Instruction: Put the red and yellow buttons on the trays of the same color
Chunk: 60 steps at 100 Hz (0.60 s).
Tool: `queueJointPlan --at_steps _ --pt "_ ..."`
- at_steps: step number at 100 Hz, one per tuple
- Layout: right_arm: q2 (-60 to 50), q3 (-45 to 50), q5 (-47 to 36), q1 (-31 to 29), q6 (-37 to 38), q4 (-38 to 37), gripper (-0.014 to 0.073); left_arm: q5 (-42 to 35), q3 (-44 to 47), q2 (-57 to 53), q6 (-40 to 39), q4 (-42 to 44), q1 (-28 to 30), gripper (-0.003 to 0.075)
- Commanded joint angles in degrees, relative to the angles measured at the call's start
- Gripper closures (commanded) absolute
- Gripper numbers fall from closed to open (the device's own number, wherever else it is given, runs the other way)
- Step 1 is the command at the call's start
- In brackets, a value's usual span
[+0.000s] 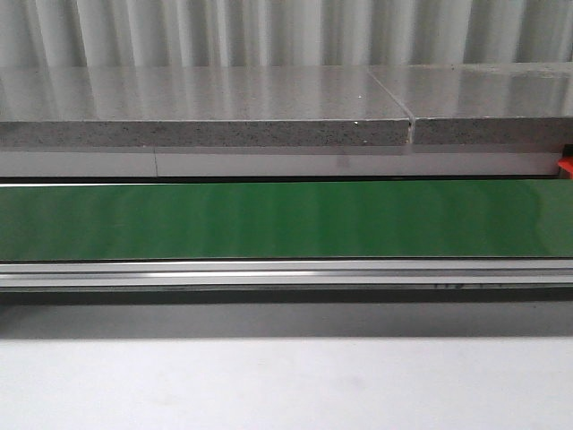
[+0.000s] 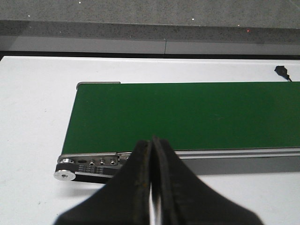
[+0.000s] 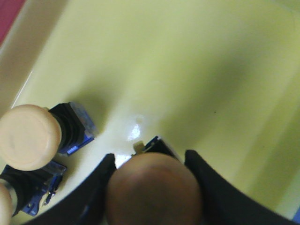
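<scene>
In the right wrist view, my right gripper (image 3: 149, 159) hangs low over the floor of the yellow tray (image 3: 187, 70). Its fingers are closed on either side of a button (image 3: 153, 190) whose domed cap looks brownish in shadow; its black and blue base points down at the tray. Two yellow buttons (image 3: 29, 136) (image 3: 26, 187) with pale caps and black and blue bases lie in the same tray beside it. A strip of red (image 3: 8, 14) shows past the tray's rim. My left gripper (image 2: 153, 140) is shut and empty, above the white table by the belt's end.
The green conveyor belt (image 1: 286, 219) runs across the front view with nothing on it, and its roller end (image 2: 65, 171) lies near my left gripper. A grey stone ledge (image 1: 206, 133) stands behind it. A small red part (image 1: 566, 166) shows at the far right.
</scene>
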Motion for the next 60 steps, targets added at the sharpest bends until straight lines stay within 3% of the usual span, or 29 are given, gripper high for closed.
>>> queueJointPlan --at_steps 1,60 --pt "-0.9 -1.2 -2.7 0.3 0.1 0.1 0.0601 -4.1 -1.5 0.5 -0.2 -1.1 -0.4 0.0741" --pt "0.8 4.3 -5.8 0.4 0.1 0.7 0.0599 -4.1 -1.5 0.5 -0.2 -1.1 -0.4 0.0741"
